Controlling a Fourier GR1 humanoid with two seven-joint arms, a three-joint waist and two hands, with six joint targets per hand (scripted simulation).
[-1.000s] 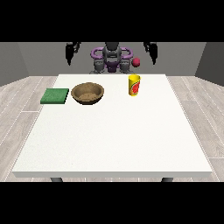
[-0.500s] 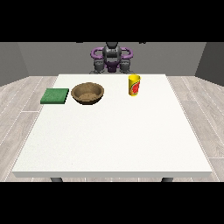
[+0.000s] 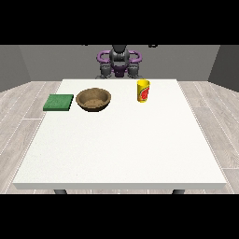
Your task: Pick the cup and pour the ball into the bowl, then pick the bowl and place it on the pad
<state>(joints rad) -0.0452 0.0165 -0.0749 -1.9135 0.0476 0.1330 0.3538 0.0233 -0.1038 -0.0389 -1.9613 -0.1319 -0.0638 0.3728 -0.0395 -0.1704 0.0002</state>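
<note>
Grey walls behind, pale plank floor (image 3: pixel 28 100) to either side, and in the middle a broad white bench (image 3: pixel 121 149) running from the far wall towards the camera.

At the far edge of the bench, behind it: the robot (image 3: pixel 119 63), grey and dark torso with purple loops bowed out to both sides. Of the hand at the view's left (image 3: pixel 85 45) only a dark scrap at the top of the scene, well above the bench. Same for the hand at the view's right (image 3: pixel 151 45). Spread, pressed together or pinching: cannot tell for either. Nothing of the task's things touched by either hand.

On the far part of the bench, three things in a loose row:

- Far left, close to the bench's left edge: the green pad (image 3: pixel 59 102), flat and square, bare on top.
- Just right of the pad, apart from it by a narrow strip of white: the brown bowl (image 3: pixel 94 99), upright, wide and shallow, mouth open to the camera. Inside, only mottled brown like the bowl itself.
- Further right, well apart from the bowl and a little farther back: the yellow cup (image 3: pixel 143 90), upright, with a red mark on its side. Only a thin sliver of the opening visible at the rim; contents hidden from this angle, so the ball cannot be made out.

Cup and bowl both standing on the bench, neither on the pad.
</note>
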